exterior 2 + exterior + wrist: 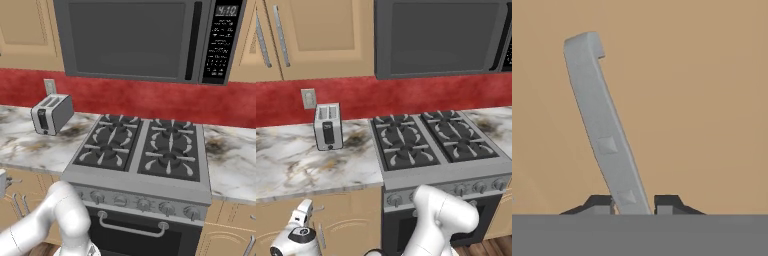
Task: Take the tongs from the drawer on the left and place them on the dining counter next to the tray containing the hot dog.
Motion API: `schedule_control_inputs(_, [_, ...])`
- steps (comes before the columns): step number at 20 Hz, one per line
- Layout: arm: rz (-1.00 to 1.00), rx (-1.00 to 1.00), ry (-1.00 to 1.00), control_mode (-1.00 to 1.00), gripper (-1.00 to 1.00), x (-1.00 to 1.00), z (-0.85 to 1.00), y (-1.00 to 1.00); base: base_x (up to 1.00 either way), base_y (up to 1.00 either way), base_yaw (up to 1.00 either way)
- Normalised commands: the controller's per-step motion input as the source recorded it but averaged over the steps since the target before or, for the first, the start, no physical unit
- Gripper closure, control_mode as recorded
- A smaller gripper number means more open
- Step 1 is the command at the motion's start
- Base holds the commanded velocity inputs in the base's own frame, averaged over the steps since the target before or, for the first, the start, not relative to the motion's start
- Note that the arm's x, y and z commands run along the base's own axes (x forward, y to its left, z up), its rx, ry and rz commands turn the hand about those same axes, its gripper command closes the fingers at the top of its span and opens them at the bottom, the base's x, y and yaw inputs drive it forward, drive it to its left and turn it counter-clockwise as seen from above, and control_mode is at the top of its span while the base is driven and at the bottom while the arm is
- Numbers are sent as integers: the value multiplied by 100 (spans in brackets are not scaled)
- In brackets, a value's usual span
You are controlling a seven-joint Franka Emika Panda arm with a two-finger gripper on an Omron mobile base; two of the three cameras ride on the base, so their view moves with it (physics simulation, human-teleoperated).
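A marble tabletop (301,165), white-grey with brown veining and dark scorch-like patches, is seen running along a red backsplash (406,95). A gas stove (431,142) with four black burners is set into it and serves as the landmark. To the left of the stove, a silver toaster (328,126) is stood upright on the tabletop against the backsplash, below a wall outlet (308,98). Above the stove a dark microwave (145,37) is mounted, and tan cabinet doors with vertical handles (311,35) are hung to the left of it. More marble tabletop is seen to the right of the stove.

Below the tabletop and left of the stove, tan wooden cabinet fronts are found, and the white arm is reached down in front of them. In the hand view the hand (634,204) is seen open around the slim silver bar handle (602,125) of the drawer (702,100), with the bar between the two dark fingertips (667,202) and the plain tan front close behind it. Whether the drawer is shut cannot be told, and the tongs cannot be made out.
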Motion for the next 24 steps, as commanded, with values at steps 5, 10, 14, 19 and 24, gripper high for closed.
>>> schedule_control_inputs(5, [18,-5,-17,-100,100,-5,-42,-34,0,0,0])
schedule_control_inputs(10, [14,-5,-12,-100,100,-19,-25,-2,0,0,0])
schedule_control_inputs(14, [10,0,-6,-100,100,-36,-7,0,0,0,0])
schedule_control_inputs(19, [7,0,-3,-100,100,-54,0,0,0,0,0])
schedule_control_inputs(24, [4,0,0,-100,100,-40,0,0,0,0,0])
